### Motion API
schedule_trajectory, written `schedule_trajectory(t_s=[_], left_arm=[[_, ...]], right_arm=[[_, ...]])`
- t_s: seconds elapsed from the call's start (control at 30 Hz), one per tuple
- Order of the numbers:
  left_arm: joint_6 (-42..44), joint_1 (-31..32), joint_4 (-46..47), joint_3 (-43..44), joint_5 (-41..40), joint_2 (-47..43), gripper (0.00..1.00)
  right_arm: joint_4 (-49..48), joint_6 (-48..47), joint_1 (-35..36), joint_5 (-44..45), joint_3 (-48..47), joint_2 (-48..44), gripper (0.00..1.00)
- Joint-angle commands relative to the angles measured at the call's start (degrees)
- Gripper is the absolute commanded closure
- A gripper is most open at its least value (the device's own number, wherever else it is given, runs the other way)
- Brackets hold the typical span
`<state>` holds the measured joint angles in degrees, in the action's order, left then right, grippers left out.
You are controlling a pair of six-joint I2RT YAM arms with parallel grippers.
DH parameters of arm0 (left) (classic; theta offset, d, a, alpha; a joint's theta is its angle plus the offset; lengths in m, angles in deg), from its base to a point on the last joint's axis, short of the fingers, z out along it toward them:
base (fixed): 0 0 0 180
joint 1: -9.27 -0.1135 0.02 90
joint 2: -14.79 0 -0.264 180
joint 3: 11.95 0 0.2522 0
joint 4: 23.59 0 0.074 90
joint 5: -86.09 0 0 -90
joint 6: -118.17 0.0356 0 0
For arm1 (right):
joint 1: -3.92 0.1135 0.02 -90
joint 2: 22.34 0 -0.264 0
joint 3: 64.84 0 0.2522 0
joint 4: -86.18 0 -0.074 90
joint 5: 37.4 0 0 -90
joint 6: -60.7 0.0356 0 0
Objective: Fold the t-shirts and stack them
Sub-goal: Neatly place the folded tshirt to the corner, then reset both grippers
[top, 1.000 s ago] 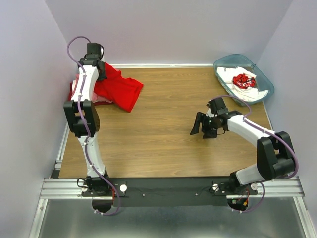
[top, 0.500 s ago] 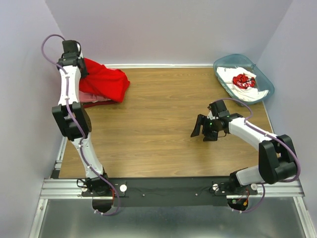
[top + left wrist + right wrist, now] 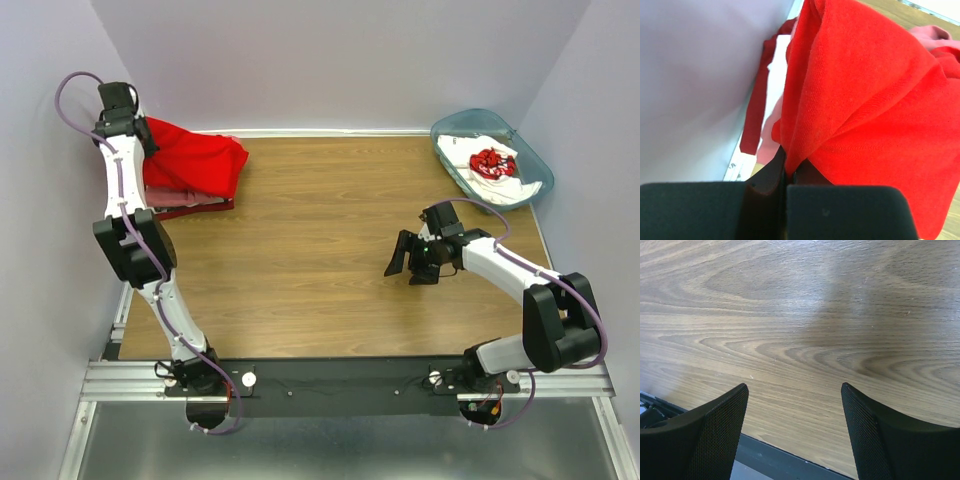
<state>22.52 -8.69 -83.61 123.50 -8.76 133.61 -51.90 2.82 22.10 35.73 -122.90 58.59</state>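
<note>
One red tee (image 3: 195,160) at far-L edge

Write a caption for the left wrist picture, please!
Left gripper pinches the bright red t-shirt beside the wall.

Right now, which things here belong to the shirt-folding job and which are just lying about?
Job: bright red t-shirt, pinched in the left gripper; salmon-pink t-shirt and darker red t-shirt beneath it; white t-shirt with red print.
Lying about: teal plastic bin holding the white one; wooden table.
</note>
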Motion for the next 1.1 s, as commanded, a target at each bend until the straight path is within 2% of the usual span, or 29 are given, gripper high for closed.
schedule_trajectory(t_s=[0.0,0.3,0.37,0.43,0.57,0.63,0.93,1.07], left_arm=[[-0.33,-2.61,2.14,1.27,0.45,-1.76,1.00],[-0.85,-3.93,2.14,1.44,2.29,0.09,0.99],[-1.47,-3.93,1.70,1.62,1.42,0.44,0.66],[-1.73,-4.02,1.09,1.80,-0.68,0.53,0.37],[-2.52,-4.63,0.56,1.80,-2.89,0.09,0.23],[-2.52,-4.89,0.47,1.80,-3.33,-0.26,0.19],[-3.05,-4.81,0.99,-0.40,-1.49,-3.24,0.18],[-3.05,-3.06,2.22,-3.20,-0.96,-7.45,0.18]], right_arm=[[0.40,0.49,0.20,-1.24,-0.44,-0.51,0.18],[0.58,0.75,0.28,-1.51,-0.62,-0.94,0.18],[0.49,0.93,0.28,-1.59,-0.79,-1.30,0.18],[0.49,1.02,0.20,-1.77,-1.06,-1.56,0.18],[0.49,0.93,0.28,-2.12,-1.67,-2.00,0.18],[0.49,0.93,0.28,-2.21,-1.85,-1.91,0.18],[0.58,1.28,0.20,-1.07,-2.02,-2.88,0.18],[0.40,2.51,0.28,4.01,-3.08,-4.89,0.18]])
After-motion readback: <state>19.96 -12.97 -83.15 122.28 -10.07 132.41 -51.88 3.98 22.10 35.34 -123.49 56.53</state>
